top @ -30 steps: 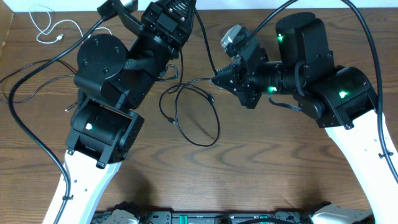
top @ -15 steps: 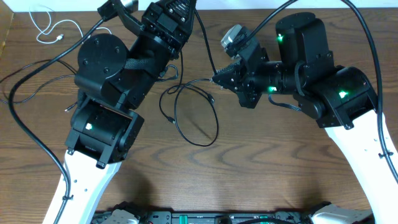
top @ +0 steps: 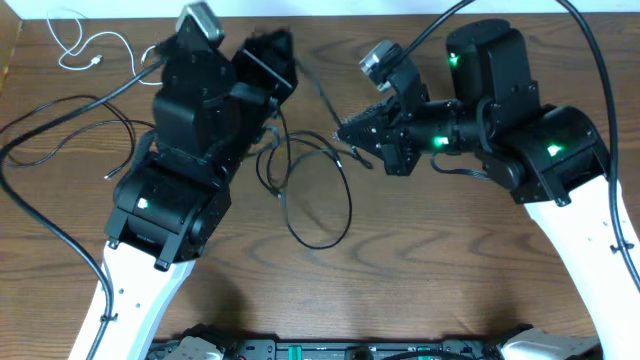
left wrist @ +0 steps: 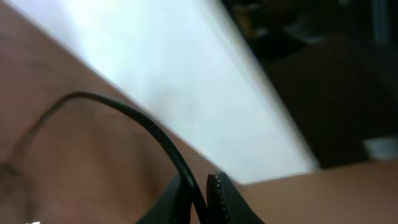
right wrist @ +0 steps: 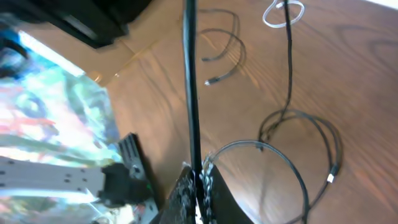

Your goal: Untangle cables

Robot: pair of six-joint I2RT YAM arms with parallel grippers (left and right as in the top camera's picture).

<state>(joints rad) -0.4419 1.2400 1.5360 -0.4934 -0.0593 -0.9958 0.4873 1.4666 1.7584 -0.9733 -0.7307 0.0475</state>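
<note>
Table [top: 420,280] of matt, grained wood; black cable [right wrist: 191,93] smooth, rubbery, slightly glossy.

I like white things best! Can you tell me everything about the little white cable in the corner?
The white cable is thin and bendy-looking. It lies flat in loose curls on the wooden table, at the far left corner, with a small plug at one end. It sits away from the black cables in the middle, and nothing grips it.
</note>
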